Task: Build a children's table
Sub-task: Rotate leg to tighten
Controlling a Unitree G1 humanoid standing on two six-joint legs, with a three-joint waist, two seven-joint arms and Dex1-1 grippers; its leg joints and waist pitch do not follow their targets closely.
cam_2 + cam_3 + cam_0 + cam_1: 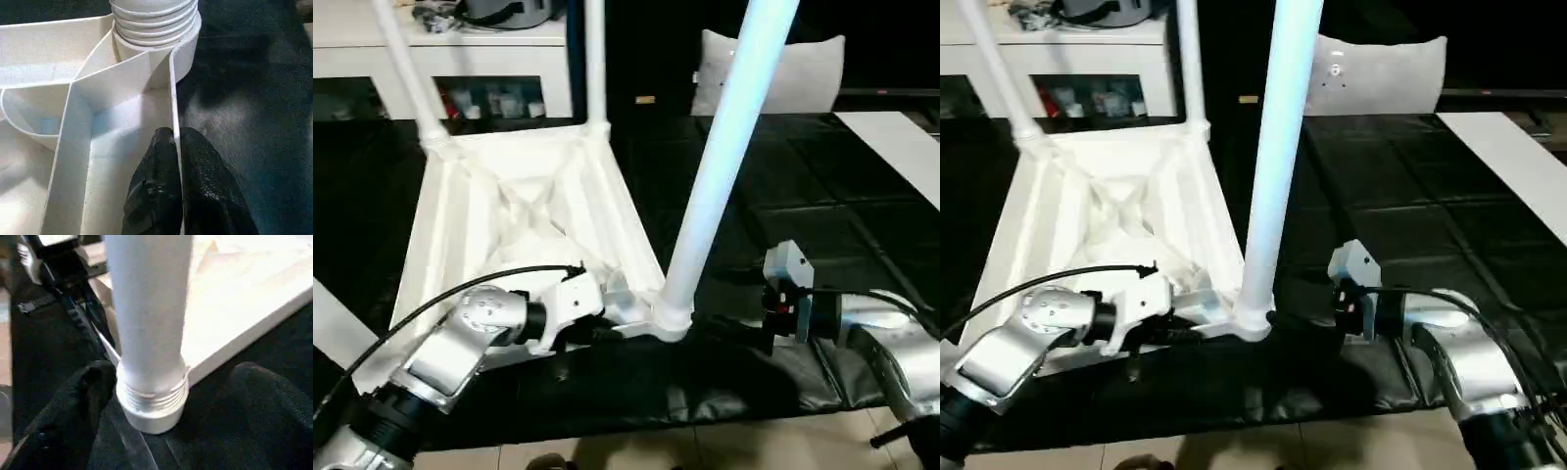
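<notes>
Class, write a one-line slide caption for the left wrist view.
Left pincer shut on a thin rib of the upturned table, just below the threaded leg seated in its corner socket.

Both head eyes look forward and down from above the upturned children's table point(509, 211). Each wrist camera sits very close, facing its near-right corner socket point(161, 34) from opposite sides.

a home-like room: white shelf cabinet point(440, 59), grey pillow point(773, 73).
</notes>
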